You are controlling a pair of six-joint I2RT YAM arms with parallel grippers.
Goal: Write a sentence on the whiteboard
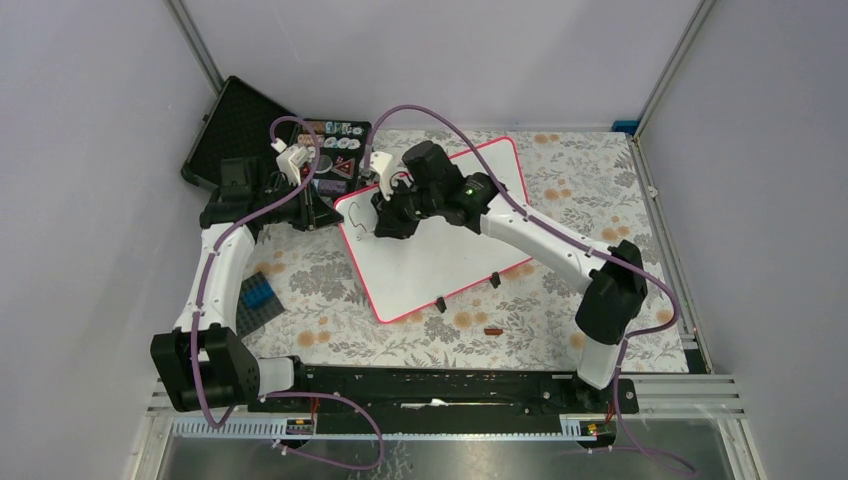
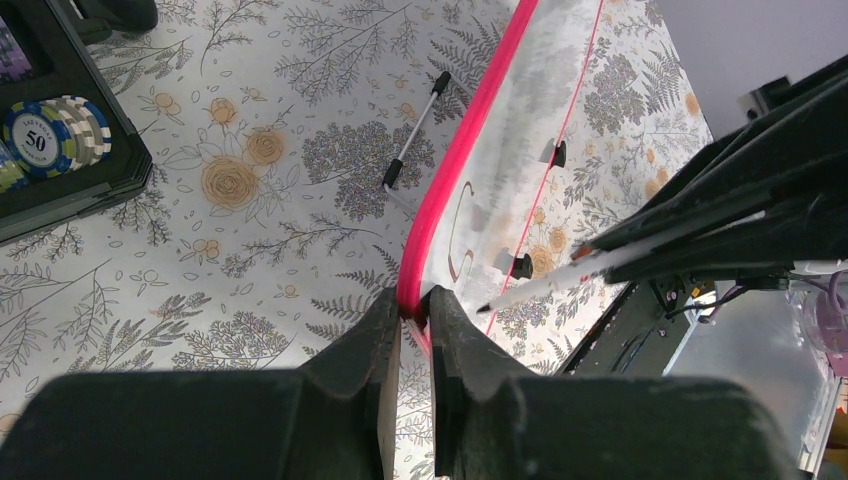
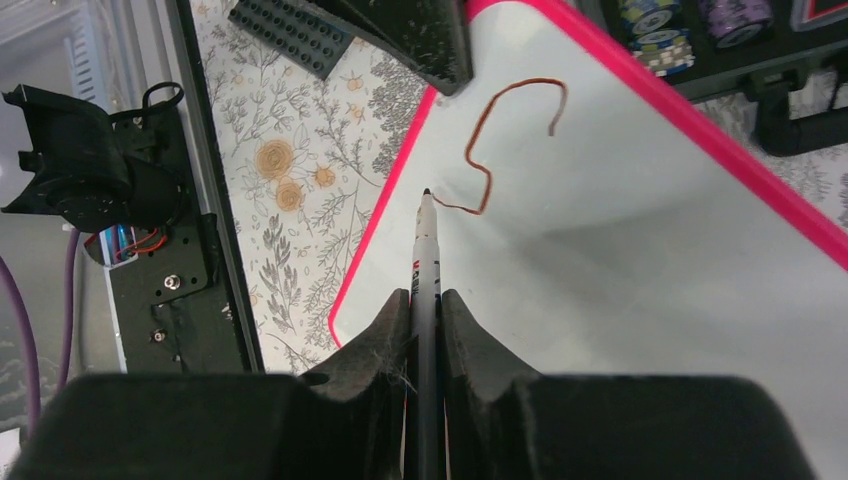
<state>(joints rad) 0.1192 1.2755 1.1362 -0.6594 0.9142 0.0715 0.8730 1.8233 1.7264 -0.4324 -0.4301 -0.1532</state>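
Observation:
The whiteboard (image 1: 450, 235) with its pink-red rim lies tilted on the floral table. My left gripper (image 1: 318, 205) is shut on the board's left rim (image 2: 412, 290). My right gripper (image 1: 385, 222) is shut on a white marker (image 3: 427, 260), whose dark tip sits near the board's left edge. Only one dark "S" stroke (image 3: 500, 140) of the sentence shows on the board, just beyond the marker tip; it also shows in the left wrist view (image 2: 462, 235). The marker (image 2: 560, 275) appears there too, pointing at the board.
An open black case (image 1: 250, 140) with poker chips (image 2: 45, 135) stands at the back left. A metal leg of the board's stand shows beside the board. A dark building plate with a blue brick (image 1: 258, 295) lies at the left. A small brown piece (image 1: 492, 330) lies near the front.

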